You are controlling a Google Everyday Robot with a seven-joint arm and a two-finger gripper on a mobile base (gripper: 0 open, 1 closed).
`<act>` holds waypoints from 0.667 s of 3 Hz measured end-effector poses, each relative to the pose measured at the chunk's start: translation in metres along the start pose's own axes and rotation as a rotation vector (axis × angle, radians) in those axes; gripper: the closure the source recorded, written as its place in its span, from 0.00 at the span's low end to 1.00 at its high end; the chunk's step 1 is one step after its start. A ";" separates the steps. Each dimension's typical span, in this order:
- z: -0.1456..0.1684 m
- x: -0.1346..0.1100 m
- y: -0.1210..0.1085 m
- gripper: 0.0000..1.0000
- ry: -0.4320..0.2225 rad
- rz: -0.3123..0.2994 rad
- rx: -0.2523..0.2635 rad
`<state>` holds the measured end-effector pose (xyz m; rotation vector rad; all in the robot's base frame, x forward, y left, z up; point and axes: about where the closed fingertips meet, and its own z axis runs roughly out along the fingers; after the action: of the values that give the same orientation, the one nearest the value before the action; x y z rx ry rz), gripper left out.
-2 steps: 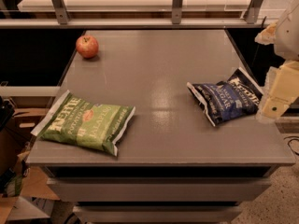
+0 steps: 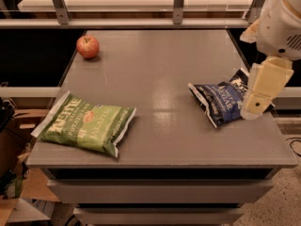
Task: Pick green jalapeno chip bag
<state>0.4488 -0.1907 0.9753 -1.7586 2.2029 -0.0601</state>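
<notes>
The green jalapeno chip bag (image 2: 86, 124) lies flat on the grey table (image 2: 160, 60) near its front left corner, white sealed ends to the left and right. My gripper (image 2: 257, 102) hangs at the table's right edge, far to the right of the green bag. It points down over the right end of a dark blue chip bag (image 2: 222, 102) and hides part of it. The gripper holds nothing that I can see.
A red apple (image 2: 88, 46) sits at the table's back left. A metal rail and frame (image 2: 176, 6) run along the back edge. Cardboard boxes (image 2: 19, 173) stand on the floor to the left of the table.
The arm and gripper have moved a little to the left, further over the dark blue bag. The bags and the apple have not moved.
</notes>
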 end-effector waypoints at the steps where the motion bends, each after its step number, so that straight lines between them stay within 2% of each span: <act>1: 0.017 -0.042 -0.003 0.00 -0.029 -0.050 -0.052; 2: 0.049 -0.092 0.001 0.00 -0.069 -0.088 -0.133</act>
<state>0.4791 -0.0942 0.9493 -1.8979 2.1247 0.1277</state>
